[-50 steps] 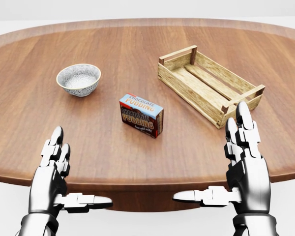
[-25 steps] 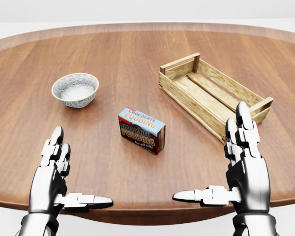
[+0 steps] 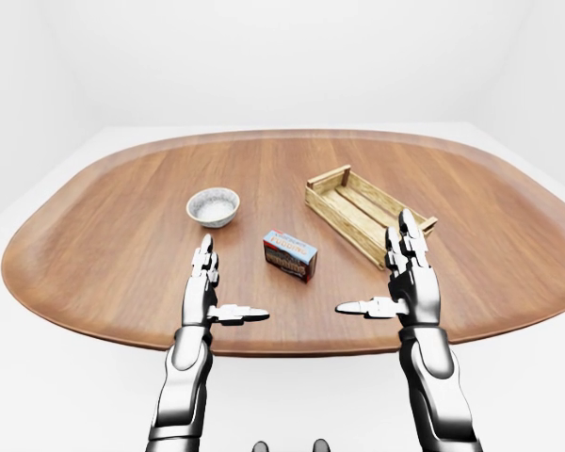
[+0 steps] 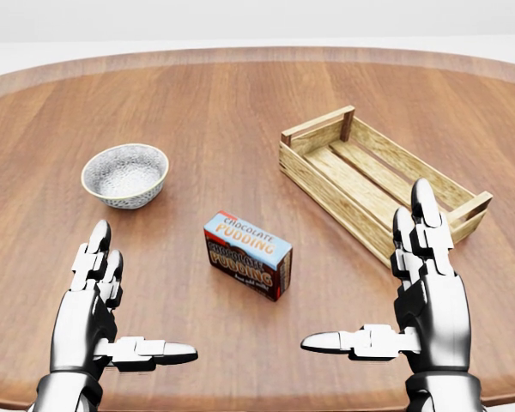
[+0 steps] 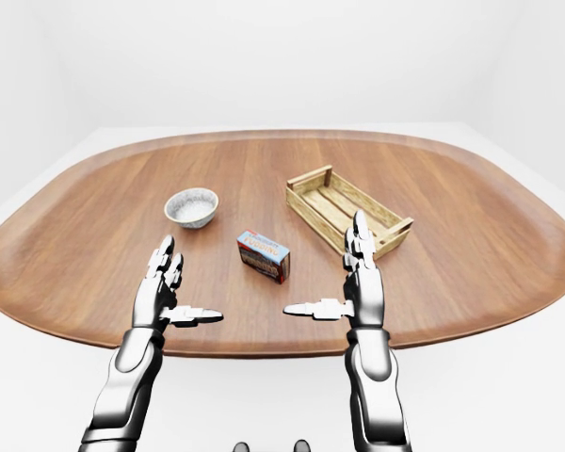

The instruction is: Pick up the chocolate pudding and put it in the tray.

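The chocolate pudding box (image 4: 248,254), blue on top with dark sides, lies on the wooden table (image 4: 240,103) near the middle of the head view. The slatted wooden tray (image 4: 379,183) sits up and to its right, holding nothing. My left hand (image 4: 120,305) hovers open at the lower left, thumb pointing right. My right hand (image 4: 390,287) hovers open at the lower right, thumb pointing left, its fingertips (image 4: 424,196) overlapping the tray's near corner in this view. Neither hand touches the box.
A small patterned white bowl (image 4: 125,175) stands up and to the left of the pudding box. The oval table's near edge (image 3: 292,350) runs just below my hands in the left-eye view. White floor and walls surround the table.
The whole picture has shifted down as the base moved closer to the table; box, tray and bowl appear lower and larger. Both hands keep the same open pose.
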You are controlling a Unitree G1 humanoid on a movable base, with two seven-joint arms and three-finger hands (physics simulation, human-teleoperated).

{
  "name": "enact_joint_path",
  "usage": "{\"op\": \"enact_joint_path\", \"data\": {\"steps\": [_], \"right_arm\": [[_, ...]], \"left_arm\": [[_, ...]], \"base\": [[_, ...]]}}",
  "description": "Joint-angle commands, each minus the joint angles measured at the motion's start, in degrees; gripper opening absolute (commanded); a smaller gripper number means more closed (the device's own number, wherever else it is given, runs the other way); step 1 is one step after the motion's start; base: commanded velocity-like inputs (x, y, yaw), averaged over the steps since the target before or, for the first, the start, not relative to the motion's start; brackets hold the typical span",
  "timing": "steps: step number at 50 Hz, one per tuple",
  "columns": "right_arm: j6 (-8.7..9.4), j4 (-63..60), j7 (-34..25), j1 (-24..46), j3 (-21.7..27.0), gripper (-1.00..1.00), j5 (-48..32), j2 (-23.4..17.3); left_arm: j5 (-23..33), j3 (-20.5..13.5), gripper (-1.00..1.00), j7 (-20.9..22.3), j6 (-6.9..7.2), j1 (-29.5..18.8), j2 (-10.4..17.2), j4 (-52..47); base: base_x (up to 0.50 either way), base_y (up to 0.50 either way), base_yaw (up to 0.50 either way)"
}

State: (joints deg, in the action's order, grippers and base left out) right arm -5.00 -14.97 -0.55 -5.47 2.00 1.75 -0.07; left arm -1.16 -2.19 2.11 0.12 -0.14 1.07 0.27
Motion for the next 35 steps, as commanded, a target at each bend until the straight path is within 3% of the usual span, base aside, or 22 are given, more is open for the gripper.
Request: {"op": "enact_joint_path", "data": {"steps": [1, 35], "right_arm": [[0.00, 0.2, 0.0, 0.1, 0.0, 1.00, 0.0, 0.0], [0.00, 0.4, 0.0, 0.3, 0.1, 1.00, 0.0, 0.0]], "left_arm": [[0.0, 0.0, 1.00, 0.0, -0.01, 0.0, 0.0, 0.0], [0.0, 0.0, 1.00, 0.0, -0.02, 0.0, 0.0, 0.0]], "base": [[0.18, 0.00, 0.00], [0.18, 0.00, 0.00]]}}
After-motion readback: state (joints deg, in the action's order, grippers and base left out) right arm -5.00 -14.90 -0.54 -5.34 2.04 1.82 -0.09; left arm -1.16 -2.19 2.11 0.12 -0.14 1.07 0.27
